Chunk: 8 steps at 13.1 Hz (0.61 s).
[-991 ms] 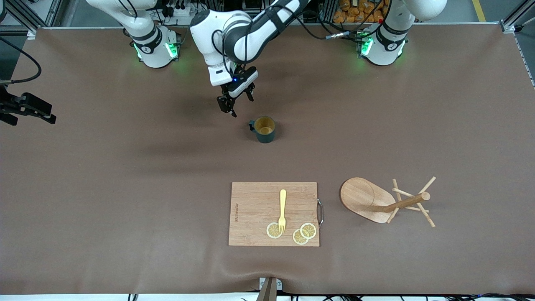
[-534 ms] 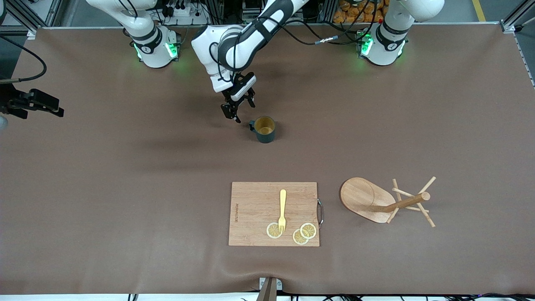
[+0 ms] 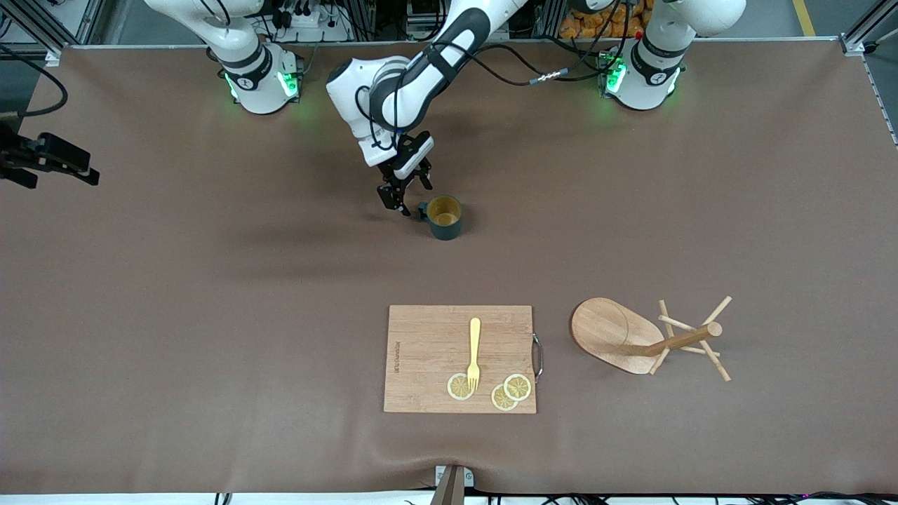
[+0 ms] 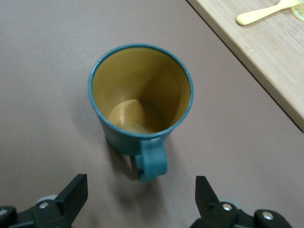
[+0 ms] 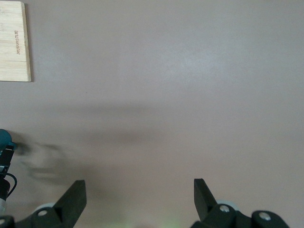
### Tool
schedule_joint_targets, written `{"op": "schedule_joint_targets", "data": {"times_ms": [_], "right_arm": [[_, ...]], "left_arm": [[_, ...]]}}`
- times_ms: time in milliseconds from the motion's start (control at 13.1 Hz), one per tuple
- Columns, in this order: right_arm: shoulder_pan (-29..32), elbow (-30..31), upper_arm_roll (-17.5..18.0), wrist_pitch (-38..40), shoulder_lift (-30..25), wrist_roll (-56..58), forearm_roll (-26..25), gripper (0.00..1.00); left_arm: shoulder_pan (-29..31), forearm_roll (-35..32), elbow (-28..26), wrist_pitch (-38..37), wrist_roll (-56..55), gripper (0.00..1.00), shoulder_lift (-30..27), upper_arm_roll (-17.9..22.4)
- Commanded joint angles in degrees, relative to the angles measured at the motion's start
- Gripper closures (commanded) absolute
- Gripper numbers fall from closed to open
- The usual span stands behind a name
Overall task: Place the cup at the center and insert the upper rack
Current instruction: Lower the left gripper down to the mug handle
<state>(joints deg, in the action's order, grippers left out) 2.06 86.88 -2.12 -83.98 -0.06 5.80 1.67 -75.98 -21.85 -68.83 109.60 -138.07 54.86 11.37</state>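
The cup (image 3: 444,216), dark teal with a tan inside, stands upright on the brown table (image 3: 210,315) near its middle. Its handle (image 4: 152,161) points at my left gripper (image 3: 407,191), which is low beside the cup and open. In the left wrist view the handle sits just short of the gap of the left gripper (image 4: 140,190), touching neither finger. The upper rack (image 3: 631,340), a wooden mug tree, stands upright on its base nearer the front camera, toward the left arm's end. My right gripper (image 5: 140,190) hangs open over bare table, holding nothing.
A wooden cutting board (image 3: 459,358) lies nearer the front camera than the cup, with a yellow fork (image 3: 474,351) and lemon slices (image 3: 508,393) on it. Its metal handle faces the rack's oval base (image 3: 607,333). The right gripper (image 3: 52,168) shows at the view's edge.
My left gripper has come down and moved closer to the cup's handle, still open. The right gripper has shifted slightly at the view's edge. Cup and rack have not moved.
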Motion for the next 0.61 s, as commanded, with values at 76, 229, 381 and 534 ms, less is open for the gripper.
{"op": "schedule_joint_targets", "data": {"times_ms": [76,229,381,534], "right_arm": [[0.66,-0.04,0.37,0.22,-1.78,-0.27,0.36,0.0],[0.75,-1.36,0.45,1.01,-1.78,-0.09,0.36,0.0],[1.1,-1.36,0.54,0.92,-1.52,-0.18,0.44,0.0],[1.02,-1.36,0.63,1.01,-1.43,-0.27,0.44,0.0]], "left_arm": [[-0.75,-1.09,2.03,1.83,-2.55,0.0,1.91,1.73],[-0.75,-1.09,2.03,2.37,-2.91,0.0,2.96,1.82],[-0.75,-1.09,2.03,2.72,-3.0,0.0,3.41,1.82],[-0.57,-1.09,2.03,2.81,-3.09,0.04,3.5,1.82]]}}
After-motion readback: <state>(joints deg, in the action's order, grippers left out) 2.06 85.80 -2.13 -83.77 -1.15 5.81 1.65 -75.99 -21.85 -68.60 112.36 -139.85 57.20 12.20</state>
